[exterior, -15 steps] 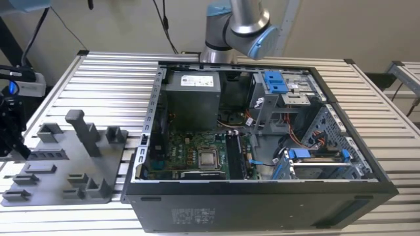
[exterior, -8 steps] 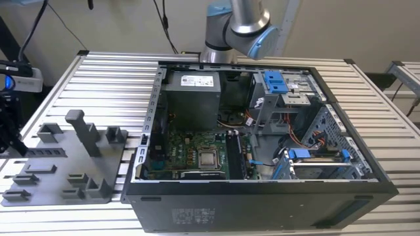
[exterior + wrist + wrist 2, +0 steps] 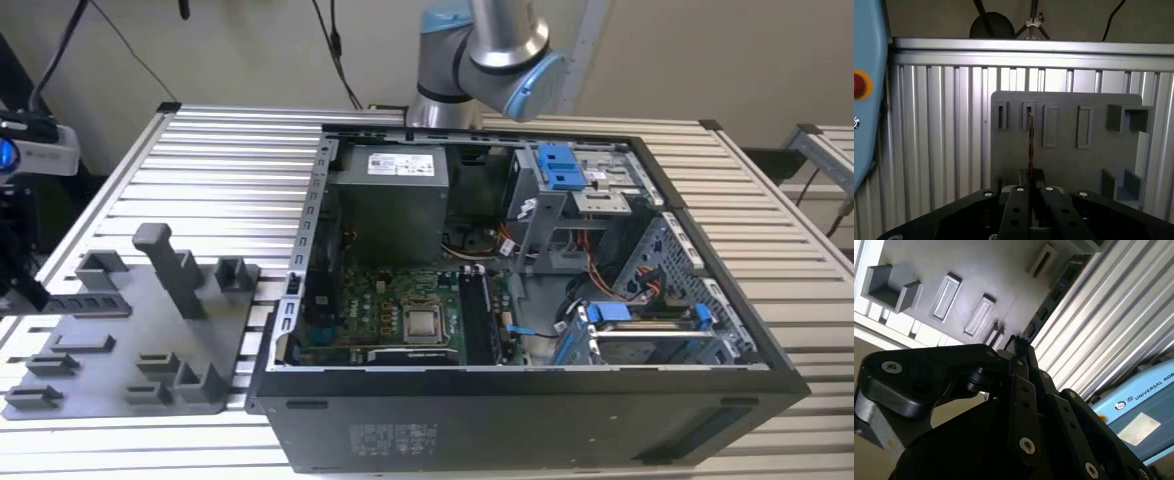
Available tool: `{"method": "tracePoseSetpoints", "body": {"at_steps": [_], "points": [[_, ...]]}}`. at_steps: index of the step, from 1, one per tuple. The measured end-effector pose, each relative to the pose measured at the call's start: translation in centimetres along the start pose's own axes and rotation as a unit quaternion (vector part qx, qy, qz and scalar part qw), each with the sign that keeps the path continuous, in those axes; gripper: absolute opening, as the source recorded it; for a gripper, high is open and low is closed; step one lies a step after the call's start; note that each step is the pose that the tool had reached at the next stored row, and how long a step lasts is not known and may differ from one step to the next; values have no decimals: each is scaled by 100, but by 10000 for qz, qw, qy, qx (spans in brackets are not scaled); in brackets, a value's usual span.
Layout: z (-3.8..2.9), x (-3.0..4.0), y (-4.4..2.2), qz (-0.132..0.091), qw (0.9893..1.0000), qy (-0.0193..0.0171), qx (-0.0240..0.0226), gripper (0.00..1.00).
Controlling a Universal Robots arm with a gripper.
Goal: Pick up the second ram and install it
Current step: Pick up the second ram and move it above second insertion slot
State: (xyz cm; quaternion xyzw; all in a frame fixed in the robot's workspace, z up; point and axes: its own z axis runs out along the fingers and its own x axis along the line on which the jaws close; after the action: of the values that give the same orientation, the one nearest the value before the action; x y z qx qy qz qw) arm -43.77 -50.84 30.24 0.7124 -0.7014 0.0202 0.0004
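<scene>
The arm's black pincer [image 3: 1030, 189] is drawn in narrow, one finger on either face of the second ram [image 3: 1030, 145]. The first wrist view shows the stick edge-on as a thin dark line running out from the fingertips. In the second wrist view it shows its flat side, a dark board with a row of black chips.

The stick is over the grey tray [image 3: 1069, 165], its far end in line with one of the tray's narrow slots [image 3: 1028, 116]. Whether that end sits in the slot or hangs clear of it cannot be told. The tray lies on a slatted aluminium table [image 3: 939, 140].

By its look the stick is light and stiff but thin and fragile, likely to crack if twisted. The safest hold is probably across the bare board near the middle of its upper edge, clear of the contact edge.

Beside the tray, a light-blue housing [image 3: 1139, 410] carries white lettering, a round emblem and a pale label, and the first wrist view shows a red button [image 3: 859, 85] on it.

In the exterior view the open computer case [image 3: 534, 420] stands close beside the tray, on that view's right. Inside are the green motherboard [image 3: 387, 300] with its square silver chip [image 3: 424, 322] and a power supply [image 3: 387, 200] with a white sticker. A panel of print on the case's front wall is too small to make out. The arm [image 3: 487, 50] rises behind the case.
</scene>
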Motion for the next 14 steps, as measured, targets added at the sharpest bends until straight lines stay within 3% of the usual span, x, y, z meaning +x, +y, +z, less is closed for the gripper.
{"method": "tracePoseSetpoints", "body": {"at_steps": [14], "points": [[-155, 4, -4, 0, 10000, 0, 0, 14]]}}
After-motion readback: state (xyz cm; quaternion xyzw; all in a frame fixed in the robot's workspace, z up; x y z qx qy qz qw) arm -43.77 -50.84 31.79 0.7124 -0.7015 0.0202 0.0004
